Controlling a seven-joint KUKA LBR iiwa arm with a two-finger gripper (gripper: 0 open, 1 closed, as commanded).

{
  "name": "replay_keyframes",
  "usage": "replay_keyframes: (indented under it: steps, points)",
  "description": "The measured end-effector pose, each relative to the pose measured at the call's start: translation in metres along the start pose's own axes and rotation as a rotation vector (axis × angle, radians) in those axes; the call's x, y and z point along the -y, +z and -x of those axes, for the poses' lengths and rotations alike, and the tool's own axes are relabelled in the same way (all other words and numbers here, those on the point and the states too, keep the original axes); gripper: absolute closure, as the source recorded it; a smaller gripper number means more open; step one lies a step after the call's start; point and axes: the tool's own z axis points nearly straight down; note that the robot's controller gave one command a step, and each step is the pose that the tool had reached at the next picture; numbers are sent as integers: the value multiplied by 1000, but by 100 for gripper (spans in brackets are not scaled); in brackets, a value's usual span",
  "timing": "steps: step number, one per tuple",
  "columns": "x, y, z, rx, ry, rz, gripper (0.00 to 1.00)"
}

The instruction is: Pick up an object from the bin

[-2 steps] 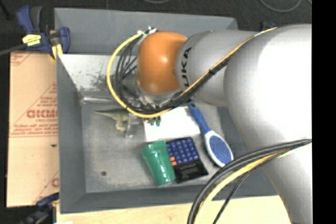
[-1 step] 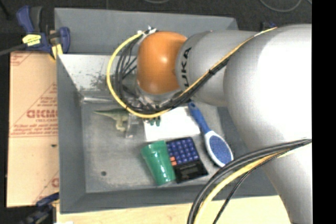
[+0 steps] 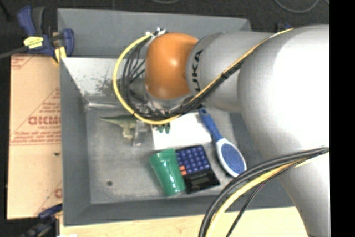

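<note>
Down in the grey metal bin [image 3: 75, 186], a smooth green plastic cup [image 3: 166, 173] lies on its side. A dark blue-keyed calculator [image 3: 194, 166] touches its right, with a blue-and-white brush [image 3: 224, 150] beyond. Up-left of the cup, the gripper [image 3: 135, 131] meets a pale green pointed thing [image 3: 113, 119]; whether it is open or closed, I cannot tell.

bin [image 3: 111, 169] right side behind arm [image 3: 266, 80], white card [image 3: 180, 129] partly covered, blue brush [image 3: 224, 151] handle end hidden

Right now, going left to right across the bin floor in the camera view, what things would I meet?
small pale green pointed thing → green cup lying on its side → calculator with blue keys → blue and white brush. I have left out the white sheet, which overlaps several of these.
</note>
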Motion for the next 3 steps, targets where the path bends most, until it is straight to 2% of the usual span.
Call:
replay_keyframes:
  steps: [1,3]
  points:
    - [0,-12,-1,-8,1,-2,100]
    - [0,-52,0,-3,2,-1,100]
